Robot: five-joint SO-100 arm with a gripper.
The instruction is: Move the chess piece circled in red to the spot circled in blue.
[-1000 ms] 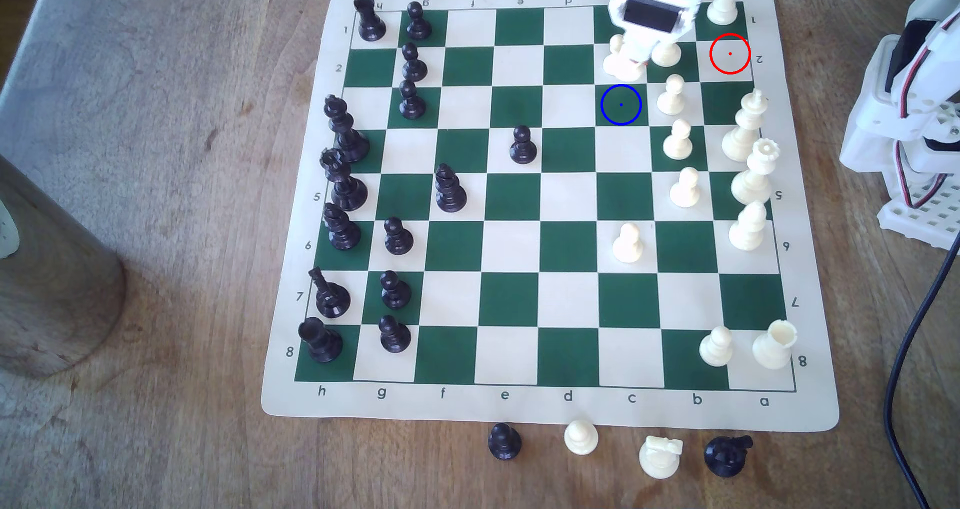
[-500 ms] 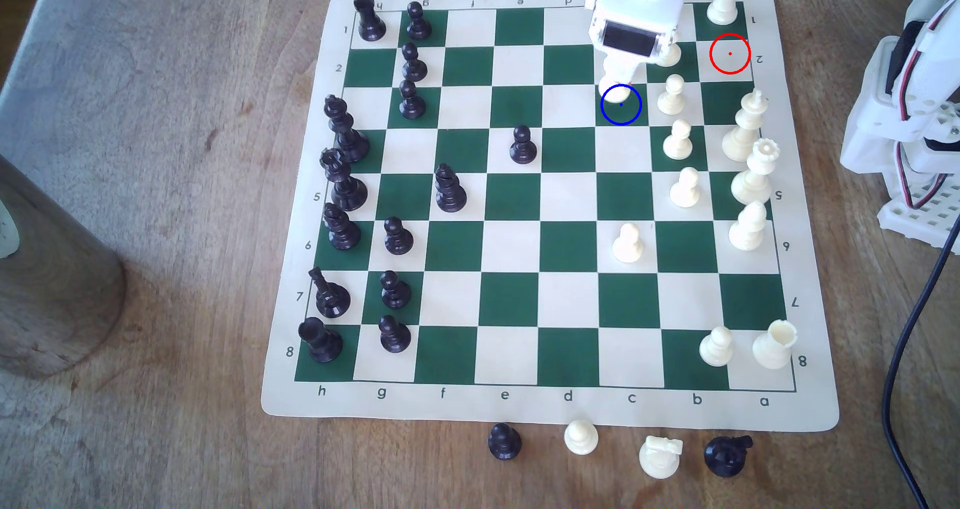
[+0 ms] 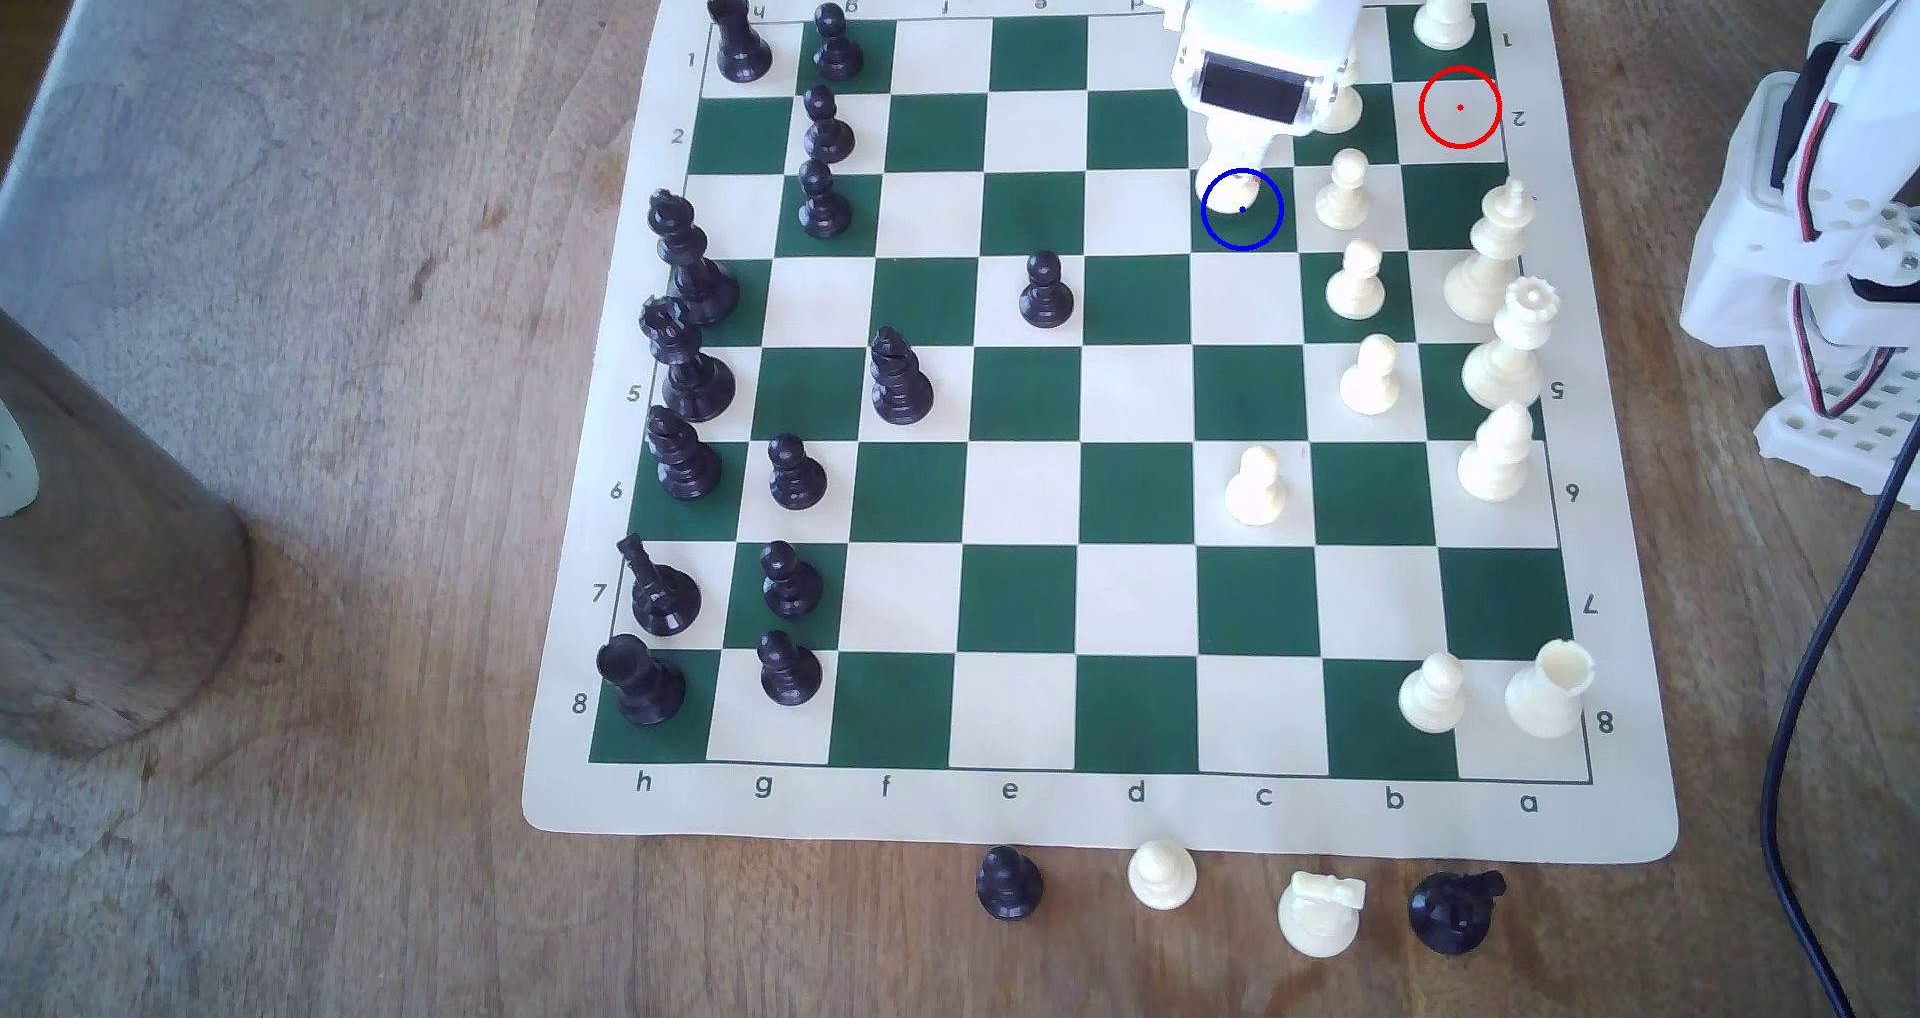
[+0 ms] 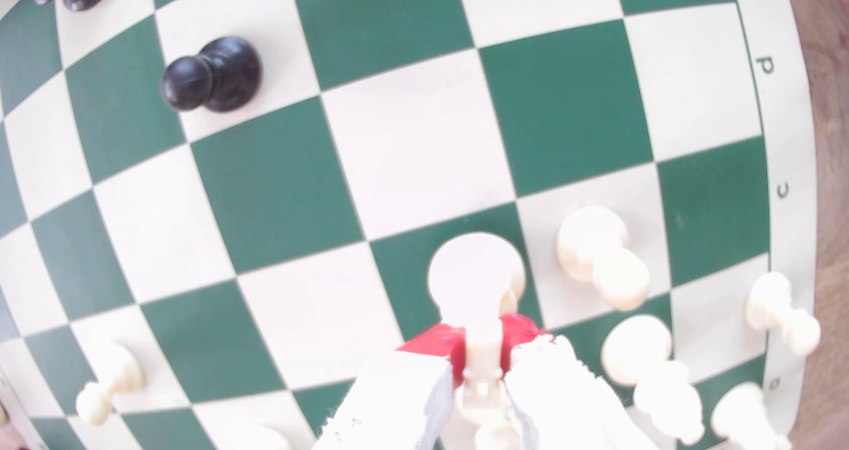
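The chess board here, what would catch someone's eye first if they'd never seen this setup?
Most likely the white robot claw near the far edge of the green-and-cream chess mat, shut on a small cream-white plastic knight whose round base hangs over the dark green square ringed in blue. Next, the red ring on an unoccupied cream square at the exterior view's right, then four captured pieces off the mat's near edge.

Bright, even daylight washes both views, and the cream squares of the chessboard [image 3: 1039,457] glare almost white. Shadows under the pieces are faint and short. The wrist view bends the board [image 4: 275,188] strongly toward its edges, and its nearest white pieces blur.
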